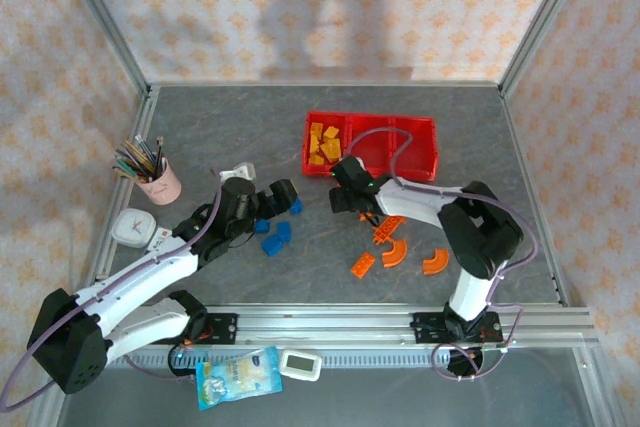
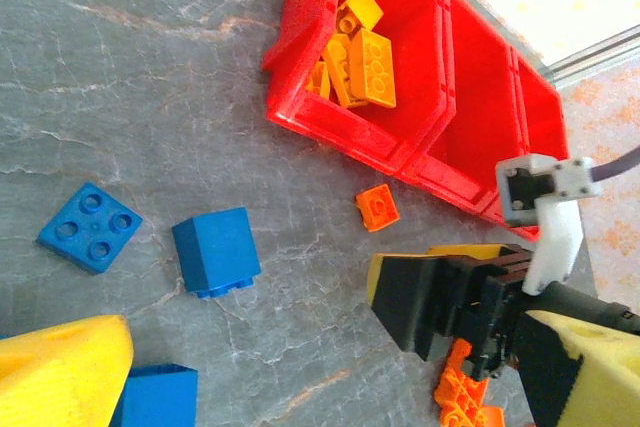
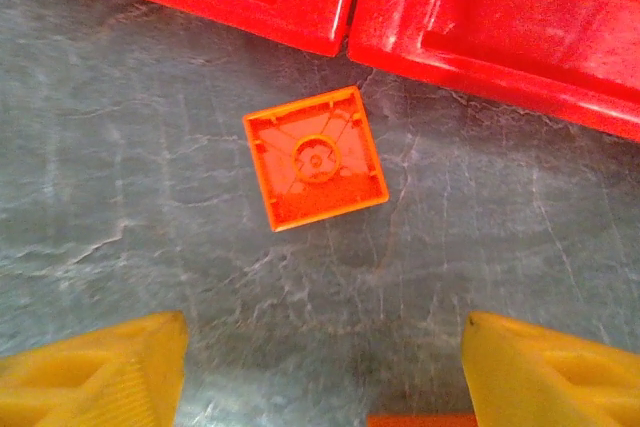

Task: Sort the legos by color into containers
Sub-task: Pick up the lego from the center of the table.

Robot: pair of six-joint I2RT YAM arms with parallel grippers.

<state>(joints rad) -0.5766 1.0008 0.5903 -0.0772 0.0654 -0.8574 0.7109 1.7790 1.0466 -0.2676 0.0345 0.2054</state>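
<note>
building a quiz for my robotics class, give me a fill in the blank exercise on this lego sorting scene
1. The legos already in the red containers are all ____.
2. The orange square lego on the table lies with its hollow underside facing ____.
3. The right gripper hangs above it with its fingers ____.
Missing words: yellow; up; open.

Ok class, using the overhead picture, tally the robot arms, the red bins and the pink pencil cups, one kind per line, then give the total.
Robot arms: 2
Red bins: 3
Pink pencil cups: 1
Total: 6
</note>
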